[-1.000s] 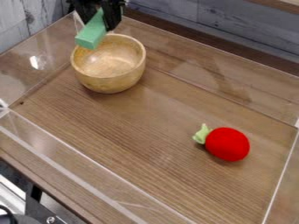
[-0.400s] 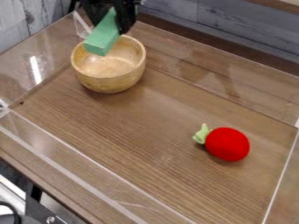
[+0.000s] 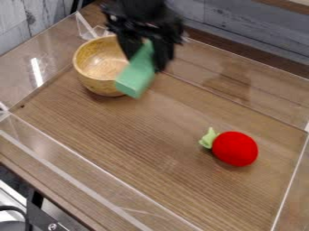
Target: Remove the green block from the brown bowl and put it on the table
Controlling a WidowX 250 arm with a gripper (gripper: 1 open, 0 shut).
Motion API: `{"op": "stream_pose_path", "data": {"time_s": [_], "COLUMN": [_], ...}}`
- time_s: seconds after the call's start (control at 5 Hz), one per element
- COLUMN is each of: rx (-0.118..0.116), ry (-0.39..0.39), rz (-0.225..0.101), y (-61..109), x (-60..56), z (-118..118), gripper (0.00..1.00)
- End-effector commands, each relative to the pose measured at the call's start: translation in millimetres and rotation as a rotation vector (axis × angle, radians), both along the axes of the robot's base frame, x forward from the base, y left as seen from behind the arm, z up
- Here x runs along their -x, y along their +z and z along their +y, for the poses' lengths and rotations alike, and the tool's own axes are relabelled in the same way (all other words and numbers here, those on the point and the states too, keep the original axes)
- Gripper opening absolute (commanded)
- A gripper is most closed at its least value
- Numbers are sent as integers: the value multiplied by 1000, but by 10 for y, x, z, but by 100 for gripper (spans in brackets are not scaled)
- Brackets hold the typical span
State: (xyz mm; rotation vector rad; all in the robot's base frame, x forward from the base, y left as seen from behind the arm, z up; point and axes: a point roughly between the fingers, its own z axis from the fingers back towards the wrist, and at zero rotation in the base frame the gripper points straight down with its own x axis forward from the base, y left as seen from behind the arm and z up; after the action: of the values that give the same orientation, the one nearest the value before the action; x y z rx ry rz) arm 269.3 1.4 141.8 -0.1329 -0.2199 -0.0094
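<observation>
Now green block (image 3: 139, 72) hangs clamped below claw (image 3: 151, 50).

Green block (image 3: 139, 72) tilted above table (image 3: 133, 144) (airborne), brown bowl (image 3: 97, 65) empty

Block (image 3: 140, 72) hangs right of the bowl (image 3: 97, 65), fruit (image 3: 232, 147) far right

Setting: robot test bench, most likely a lab. Evidence: brown wood-grain table (image 3: 145, 153) fenced on all visible sides by a clear plastic rim (image 3: 31, 144), forming a shallow enclosed work area. Contents are few and prop-like: a wooden bowl (image 3: 97, 65) at upper left, a red toy fruit (image 3: 233, 147) at lower right. A dark robot arm (image 3: 139, 18) enters from the top edge. Grey planked wall (image 3: 241, 23) along the top of the frame.
</observation>
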Motion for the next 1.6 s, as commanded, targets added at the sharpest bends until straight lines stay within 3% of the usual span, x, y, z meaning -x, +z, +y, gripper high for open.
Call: {"op": "stream_pose_path", "data": {"time_s": [0.0,0.6,0.8,1.4], "rx": [-33,-77,-81,-92], "ry": [-11,-53,-51,-52], "rz": [-31,-11,8,1], "y": [-122,-677,-739,-622], "x": [-14,-36,-55,-283], "z": [-140,-78,-57,-240], "gripper": [0,0,100,100]}}
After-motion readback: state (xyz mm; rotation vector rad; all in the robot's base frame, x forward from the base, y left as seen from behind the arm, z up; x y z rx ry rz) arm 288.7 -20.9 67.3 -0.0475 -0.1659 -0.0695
